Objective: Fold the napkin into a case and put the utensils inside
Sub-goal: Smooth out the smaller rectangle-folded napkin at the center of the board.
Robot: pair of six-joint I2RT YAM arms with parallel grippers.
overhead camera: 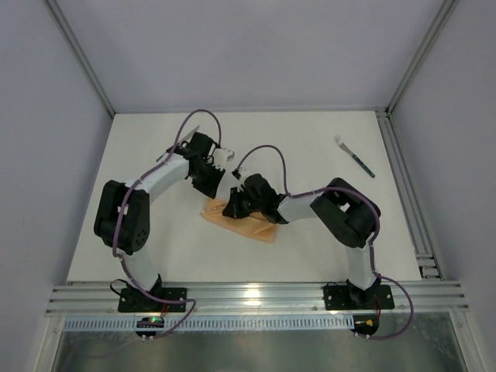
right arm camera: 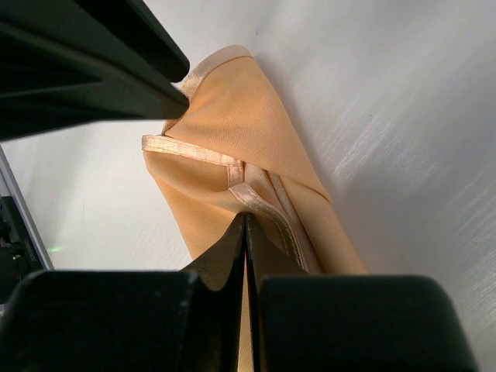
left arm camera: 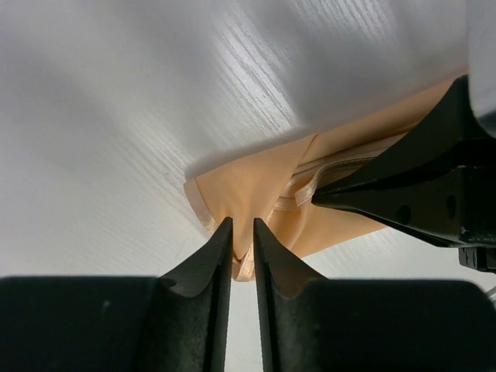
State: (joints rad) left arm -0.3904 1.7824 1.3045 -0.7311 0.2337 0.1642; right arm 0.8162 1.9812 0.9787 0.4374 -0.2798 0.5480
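**Napkin fold in progress: both grippers at one end**

The napkin is lying near the middle of the table, between the two arms. It is already folded into a narrow band that slants across the top view. The fold is not yet a finished case.

The left gripper is hovering above the end of the band. Its jaws are standing almost together, and no cloth is held between them. This gripper is probably moving in on the loose end for the next fold.

The right gripper is closed, with its fingers pressed together. The tips are resting on the hem just beside the left gripper. It appears to be pinning the layers so the band is not sliding, but the pictures do not show whether it is also catching a layer.

The cloth is showing peach-orange with a slight sheen and a paler stitched hem. One flap is crossing the band diagonally, making a pointed overlap. The edges are running unevenly, so the layers are likely shifting easily.

The fork is lying well apart, at the far right. A slim item, probably the knife, is lying partly hidden behind the left arm. Neither is inside the cloth.
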